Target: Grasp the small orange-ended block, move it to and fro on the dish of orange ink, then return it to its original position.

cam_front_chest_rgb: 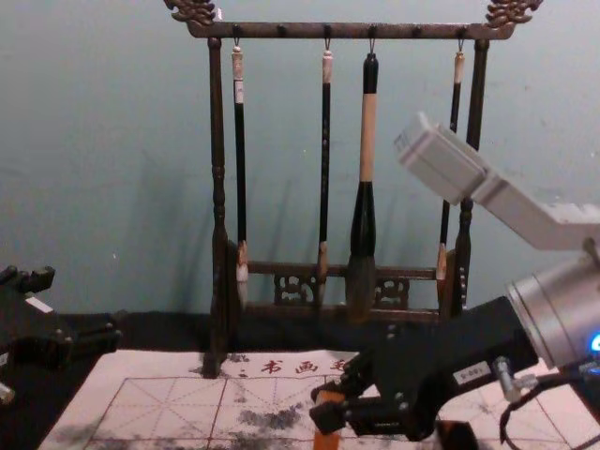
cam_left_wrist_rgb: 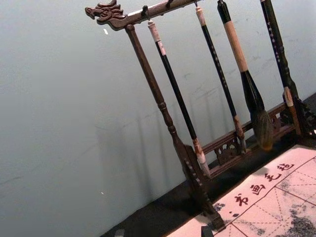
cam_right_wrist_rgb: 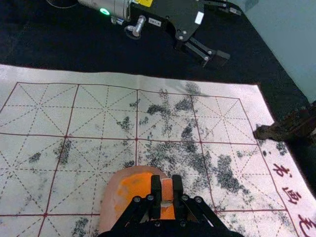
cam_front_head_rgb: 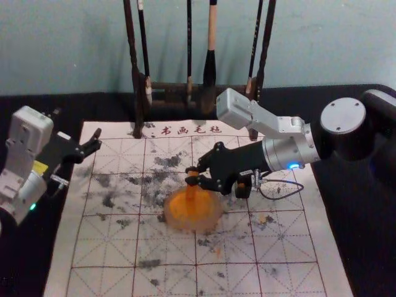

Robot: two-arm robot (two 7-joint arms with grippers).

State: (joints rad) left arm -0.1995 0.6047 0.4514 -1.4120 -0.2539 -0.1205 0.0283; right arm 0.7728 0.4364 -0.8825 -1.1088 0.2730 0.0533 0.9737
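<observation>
Head view: right gripper is pinching the small block, holding it roughly upright over the ink dish; ink contact unclear. Block is looking orange, right wrist view revealing a whitish band near its top. Chest view is showing brushes hanging from a stand. Left gripper is idling beside the paper, fingers parted.

There are four hanging brushes, one rack, one gridded mat, one ink dish, one orange block and one dark block.
</observation>
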